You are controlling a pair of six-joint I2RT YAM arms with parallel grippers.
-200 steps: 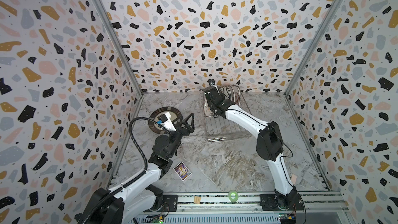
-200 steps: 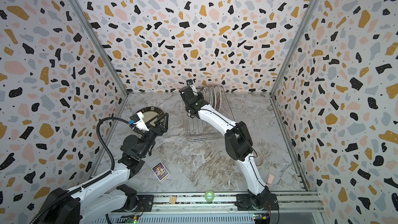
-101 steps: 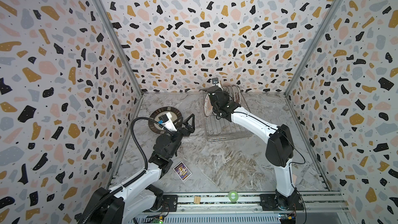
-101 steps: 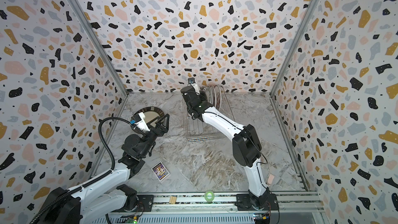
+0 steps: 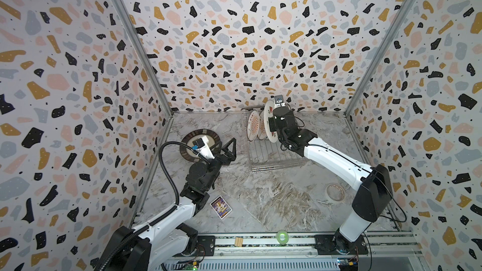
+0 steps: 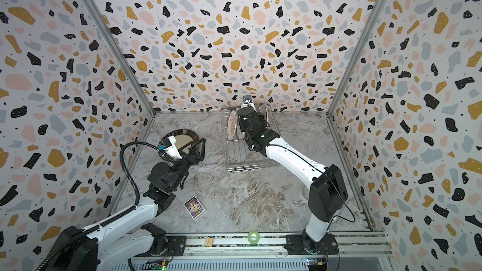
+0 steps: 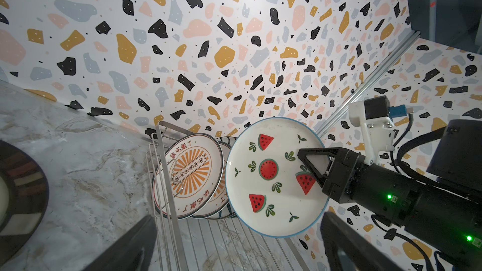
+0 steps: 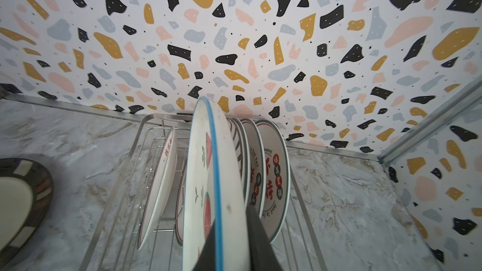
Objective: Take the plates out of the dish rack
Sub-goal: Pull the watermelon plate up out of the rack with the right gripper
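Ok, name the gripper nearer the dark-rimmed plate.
Left. The left gripper hangs open beside the dark-rimmed plate; the right gripper is at the dish rack, shut on the watermelon plate.

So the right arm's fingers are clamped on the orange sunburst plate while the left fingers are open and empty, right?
Not quite. The right fingers are clamped on the watermelon plate; the sunburst plate stands in the dish rack, ungripped. The left wrist view shows it. The left fingers are open and empty, as you said.
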